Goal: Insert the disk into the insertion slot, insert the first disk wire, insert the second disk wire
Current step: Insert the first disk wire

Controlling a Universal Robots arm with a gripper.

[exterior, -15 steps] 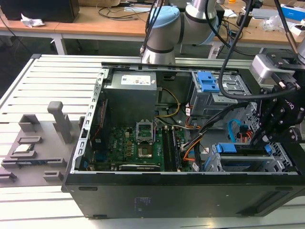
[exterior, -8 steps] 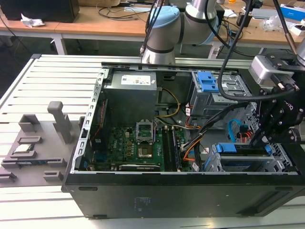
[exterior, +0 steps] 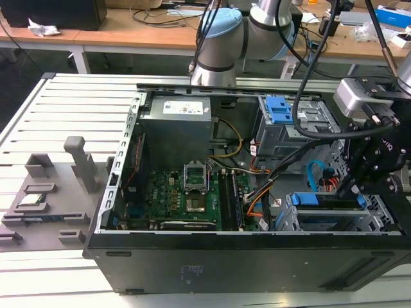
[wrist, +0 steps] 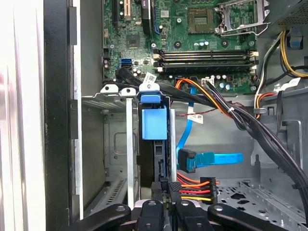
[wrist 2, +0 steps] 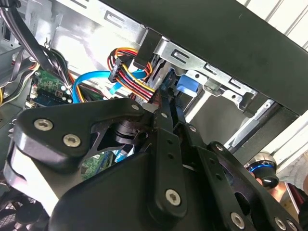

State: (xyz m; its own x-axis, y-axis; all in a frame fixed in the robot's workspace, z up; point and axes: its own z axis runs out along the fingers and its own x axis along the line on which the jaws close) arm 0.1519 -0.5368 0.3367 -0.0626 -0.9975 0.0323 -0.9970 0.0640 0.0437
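The disk point(wrist: 154, 124) sits in the insertion slot point(wrist: 115, 144). The gripper point(wrist: 166, 196) is clamped on the black power connector point(wrist: 173, 186) at the disk's rear edge. If the plug goes in tilted, it may jam or slip out; the blue data cable point(wrist: 211, 158) nearby could catch.

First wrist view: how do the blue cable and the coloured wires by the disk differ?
The blue cable is one flat band; the coloured wires are separate strands of red, orange and yellow. The blue cable ends in a blue plug, the coloured wires in a black one. The coloured wires' plug sits at the pincer; the blue cable's lies farther off. Both lie beside the disk.
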